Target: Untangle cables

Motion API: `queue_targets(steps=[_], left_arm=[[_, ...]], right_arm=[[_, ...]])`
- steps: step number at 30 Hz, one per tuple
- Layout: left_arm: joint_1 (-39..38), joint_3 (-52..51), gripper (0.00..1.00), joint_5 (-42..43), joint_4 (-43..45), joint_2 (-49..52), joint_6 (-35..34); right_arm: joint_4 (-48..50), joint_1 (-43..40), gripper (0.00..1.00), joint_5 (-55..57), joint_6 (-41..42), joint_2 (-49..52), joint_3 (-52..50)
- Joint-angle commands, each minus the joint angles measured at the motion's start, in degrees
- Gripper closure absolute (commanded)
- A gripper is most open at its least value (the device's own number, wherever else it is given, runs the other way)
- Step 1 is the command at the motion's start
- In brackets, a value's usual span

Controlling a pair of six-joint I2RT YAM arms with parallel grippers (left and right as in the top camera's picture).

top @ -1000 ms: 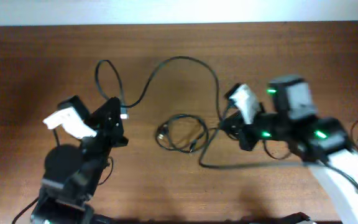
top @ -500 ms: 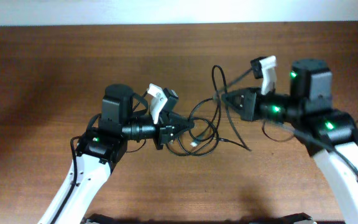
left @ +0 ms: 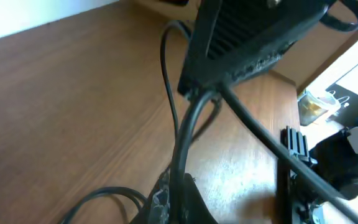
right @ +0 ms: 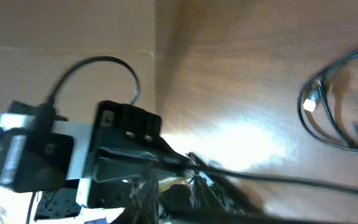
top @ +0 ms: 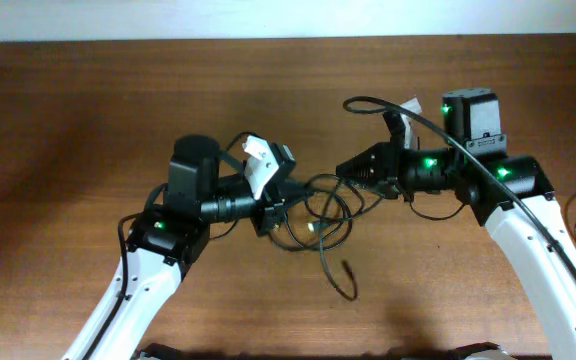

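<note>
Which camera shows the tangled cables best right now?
Overhead: it shows the cables whole, with the coiled loops and one loose end trailing out below them. The left wrist view gives only blurred close-up strands. The right wrist view catches just one loop at its frame edge.

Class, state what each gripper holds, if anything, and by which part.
The right gripper is opening and letting the cord go; the left gripper pinches a mid-length stretch of cord, not a plug; which strand cannot be told.
</note>
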Motion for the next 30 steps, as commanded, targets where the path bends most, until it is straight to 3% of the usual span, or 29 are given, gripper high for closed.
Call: queue_targets(steps=[1, 2, 5, 7, 10, 14, 18, 22, 23, 25, 28, 29, 30], left_arm=[[-0.26, 0.26, 1.00, -0.39, 0.90, 0.13, 0.92], [-0.26, 0.26, 1.00, -0.44, 0.96, 0.13, 0.92], [-0.22, 0.26, 1.00, -0.87, 0.94, 0.13, 0.87], [-0.22, 0.26, 1.00, -2.80, 0.90, 0.13, 0.26], [-0.22, 0.26, 1.00, -3.21, 0.94, 0.13, -0.98], [-0.22, 0.26, 1.00, -3.19, 0.24, 0.20, -2.12], [-0.22, 0.26, 1.00, -5.35, -0.04, 0.35, -2.80], [-0.22, 0.26, 1.00, -8.13, -0.81, 0.35, -3.87], [-0.22, 0.26, 1.00, -8.07, -0.04, 0.35, -7.19], [-0.22, 0.26, 1.00, -5.29, 2.82, 0.35, -11.34], [-0.28, 0.26, 1.00, 2.12, 4.90, 0.35, -11.41], [-0.26, 0.26, 1.00, 3.15, 4.22, 0.35, -11.39], [-0.26, 0.26, 1.00, 3.10, 3.61, 0.35, -11.39]], right_arm=[[-0.92, -0.20, 0.72, 0.83, -0.44, 0.31, 0.35], [-0.92, -0.20, 0.70, 2.54, -1.01, 0.31, 0.35], [-1.57, -0.13, 0.70, 4.13, -13.62, 0.31, 0.35], [-4.17, -0.13, 0.70, -0.76, -28.81, 0.31, 0.35], [-6.82, -0.13, 0.69, -2.78, -44.70, 0.31, 0.35], [-7.56, -0.15, 0.61, -6.23, -56.41, 0.31, 0.35], [-7.52, -0.15, 0.52, -6.27, -58.42, 0.31, 0.35], [-7.54, -0.13, 0.51, -6.16, -58.36, 0.31, 0.35], [-7.52, -0.13, 0.51, -6.14, -58.38, 0.31, 0.35], [-6.80, 0.37, 0.48, -3.98, -58.38, 0.31, 0.35], [-1.68, 3.21, 0.48, 1.90, -58.34, 0.31, 0.35], [0.24, 3.87, 0.55, 1.92, -58.34, 0.31, 0.35], [1.11, 3.93, 0.74, 4.44, -57.51, 0.31, 0.35]])
